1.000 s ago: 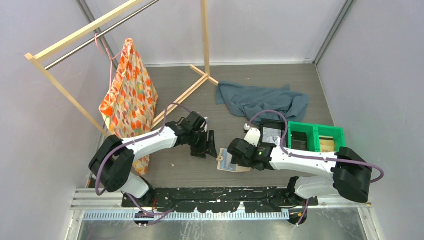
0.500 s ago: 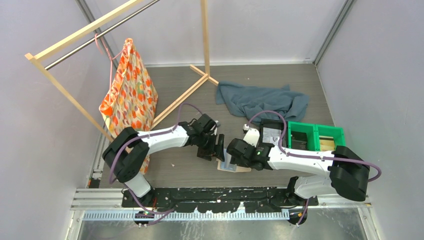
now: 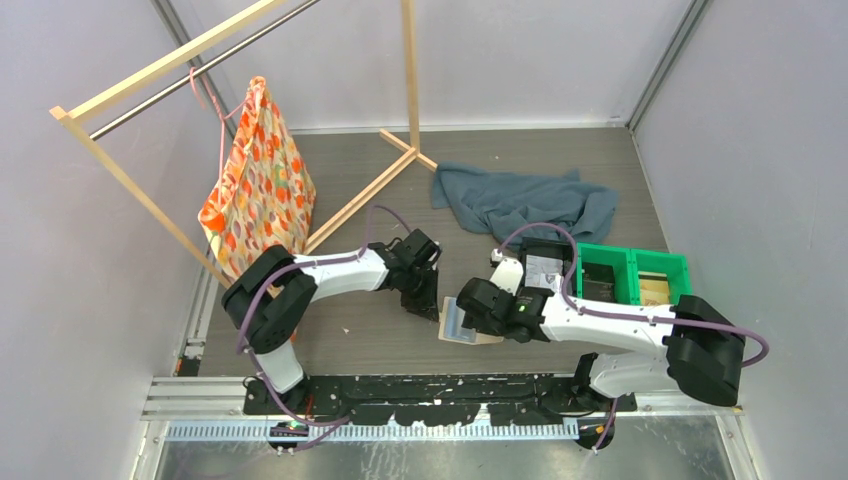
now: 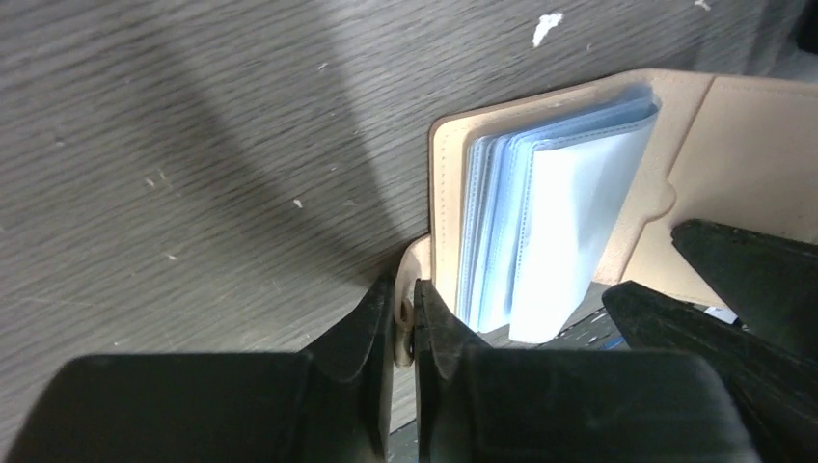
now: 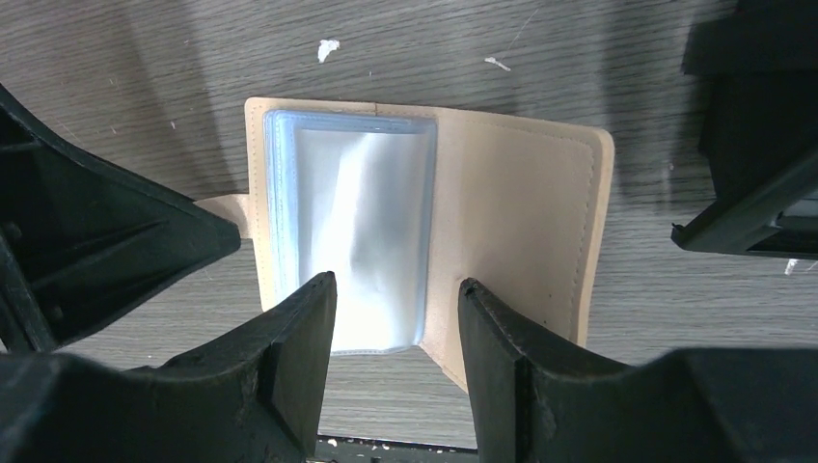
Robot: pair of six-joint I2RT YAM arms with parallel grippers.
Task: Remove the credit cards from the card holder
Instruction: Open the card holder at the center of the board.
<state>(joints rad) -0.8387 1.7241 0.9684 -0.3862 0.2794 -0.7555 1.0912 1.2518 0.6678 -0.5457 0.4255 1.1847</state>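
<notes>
The tan card holder (image 3: 462, 327) lies open on the table, its pale blue-grey pockets (image 5: 359, 227) facing up. My left gripper (image 4: 405, 323) is shut on the holder's little side tab (image 4: 416, 262) at its left edge. In the top view the left gripper (image 3: 430, 306) sits just left of the holder. My right gripper (image 5: 397, 289) hovers open over the pockets, one finger on each side, touching nothing. No credit cards show in the pockets. A grey rectangle with pale print (image 3: 545, 268), possibly a credit card, lies in the black tray.
The black tray (image 3: 528, 252) and a green bin (image 3: 632, 272) stand right of the holder. A blue-grey towel (image 3: 525, 200) lies behind them. An orange patterned bag (image 3: 262, 180) hangs from a wooden rack at the left. The black base rail (image 3: 440, 390) runs along the near edge.
My left gripper has moved right to the holder's left edge and gone from open to shut on the side tab. The right gripper has stayed over the holder.
</notes>
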